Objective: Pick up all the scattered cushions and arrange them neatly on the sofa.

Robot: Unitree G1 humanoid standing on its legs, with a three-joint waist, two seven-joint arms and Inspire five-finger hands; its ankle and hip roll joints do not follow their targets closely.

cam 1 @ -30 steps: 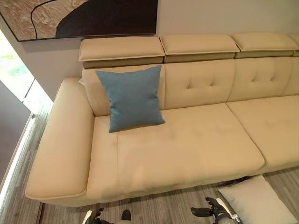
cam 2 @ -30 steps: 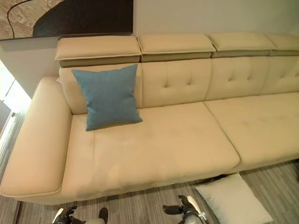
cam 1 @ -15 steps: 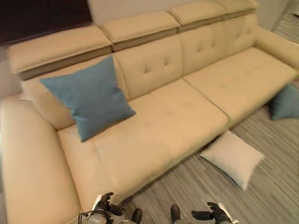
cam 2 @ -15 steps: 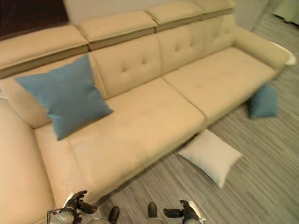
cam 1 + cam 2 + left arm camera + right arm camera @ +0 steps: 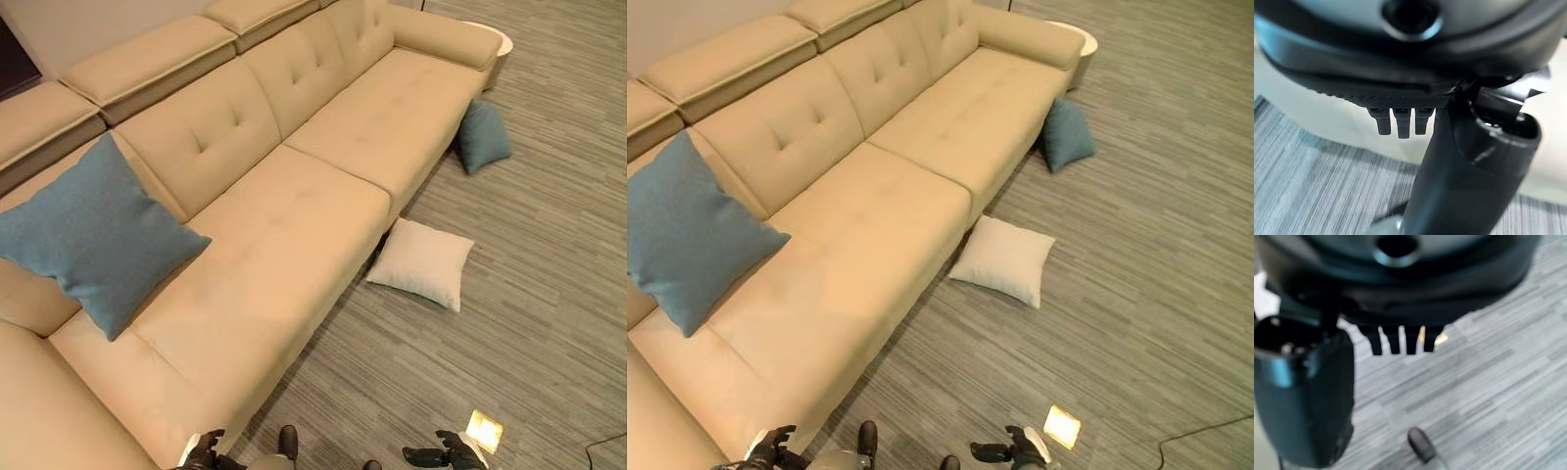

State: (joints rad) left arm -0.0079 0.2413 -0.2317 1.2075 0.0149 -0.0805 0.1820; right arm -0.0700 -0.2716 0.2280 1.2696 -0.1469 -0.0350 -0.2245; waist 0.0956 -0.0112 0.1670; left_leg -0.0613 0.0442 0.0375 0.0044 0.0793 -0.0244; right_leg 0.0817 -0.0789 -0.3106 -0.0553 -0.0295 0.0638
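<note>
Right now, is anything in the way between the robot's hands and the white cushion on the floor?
Nothing visible is. The white cushion lies on bare striped floor against the sofa's front edge. Both the left hand and the right hand are low, open and empty, with only floor between them and the cushion.

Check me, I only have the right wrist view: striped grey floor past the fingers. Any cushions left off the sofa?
Observer: Yes. A cream square cushion lies flat on the grey striped floor by the front of the beige leather sofa.
Operator: Just that one?
Observer: No. A blue cushion leans against the sofa's far end, on the floor.
Operator: Anything placed?
Observer: One blue square cushion leans on the backrest.
Operator: Hands?
Observer: Left hand and right hand are open, holding nothing.
</note>
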